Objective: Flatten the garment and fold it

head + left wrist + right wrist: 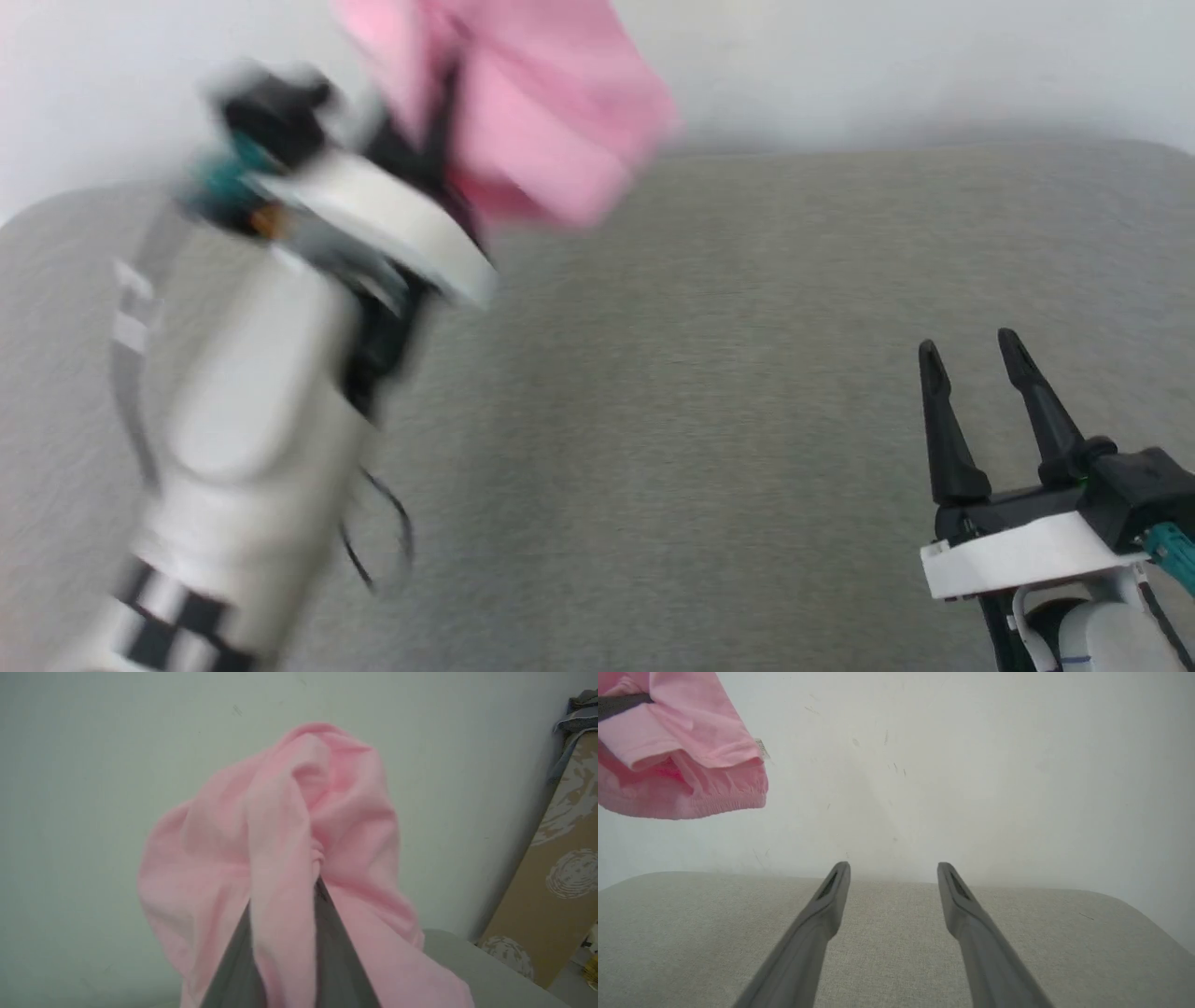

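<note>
The light pink garment [541, 112] hangs bunched in the air above the grey fabric surface [709, 392], at the upper left of the head view, blurred by motion. My left gripper [439, 131] is shut on it; in the left wrist view the pink cloth [299, 849] drapes over both dark fingers [336, 952]. From the right wrist the garment [682, 756] shows at the upper left, with its gathered hem and a small white tag [761, 746]. My right gripper [976, 359] stands open at the lower right, well above the surface, fingers [831, 905] apart with nothing between them.
A pale wall [934, 56] runs behind the grey surface. In the left wrist view a brown patterned board [556, 868] leans at the right, with grey cloth [579, 714] on top of it.
</note>
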`<state>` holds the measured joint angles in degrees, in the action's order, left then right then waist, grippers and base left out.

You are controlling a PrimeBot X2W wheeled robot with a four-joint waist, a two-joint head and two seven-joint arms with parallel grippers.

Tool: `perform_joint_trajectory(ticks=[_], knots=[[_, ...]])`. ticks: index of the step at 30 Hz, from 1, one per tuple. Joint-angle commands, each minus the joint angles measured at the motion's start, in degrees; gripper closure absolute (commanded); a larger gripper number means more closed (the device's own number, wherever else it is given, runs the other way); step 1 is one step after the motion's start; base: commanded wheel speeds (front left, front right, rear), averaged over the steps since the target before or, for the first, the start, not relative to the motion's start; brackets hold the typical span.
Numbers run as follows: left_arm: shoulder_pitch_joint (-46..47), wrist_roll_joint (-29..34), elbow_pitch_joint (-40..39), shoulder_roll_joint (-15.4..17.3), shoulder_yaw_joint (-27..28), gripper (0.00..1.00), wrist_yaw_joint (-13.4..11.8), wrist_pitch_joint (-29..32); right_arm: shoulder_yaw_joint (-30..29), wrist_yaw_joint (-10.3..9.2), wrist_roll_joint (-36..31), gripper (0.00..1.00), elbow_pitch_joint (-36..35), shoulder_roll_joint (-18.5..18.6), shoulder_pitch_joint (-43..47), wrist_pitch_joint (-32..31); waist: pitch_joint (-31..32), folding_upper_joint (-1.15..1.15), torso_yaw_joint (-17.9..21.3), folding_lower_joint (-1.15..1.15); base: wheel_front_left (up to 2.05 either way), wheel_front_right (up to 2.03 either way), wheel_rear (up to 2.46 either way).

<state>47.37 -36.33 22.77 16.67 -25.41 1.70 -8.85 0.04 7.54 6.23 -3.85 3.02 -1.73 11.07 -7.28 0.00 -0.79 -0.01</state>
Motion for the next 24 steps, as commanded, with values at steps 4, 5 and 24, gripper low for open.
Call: perform_joint_trajectory(ticks=[4,5,24], knots=[[-12.40,-1.08,-3.03,-4.62,-5.87,1.00,-1.61,2.38,0.47,-0.05,0.31,0.00,-0.02,-0.13,1.12,-0.49,1.08,0.00,9.29,0.01,0.00,0.00,0.00],[-15.00,-1.61,-2.88,-5.28,-6.85,1.00,-1.78,2.94,0.63,-0.05,0.43,0.00,-0.02,-0.13,1.16,-0.52,0.86,0.00,9.89,0.01,0.00,0.00,0.00],[-32.95,5.53,-11.16,-3.33,-7.03,0.00,-6.13,-6.05,1.60,-0.05,1.13,0.00,1.32,-0.14,2.25,-0.87,1.59,0.00,5.64,0.01,0.00,0.00,0.00]])
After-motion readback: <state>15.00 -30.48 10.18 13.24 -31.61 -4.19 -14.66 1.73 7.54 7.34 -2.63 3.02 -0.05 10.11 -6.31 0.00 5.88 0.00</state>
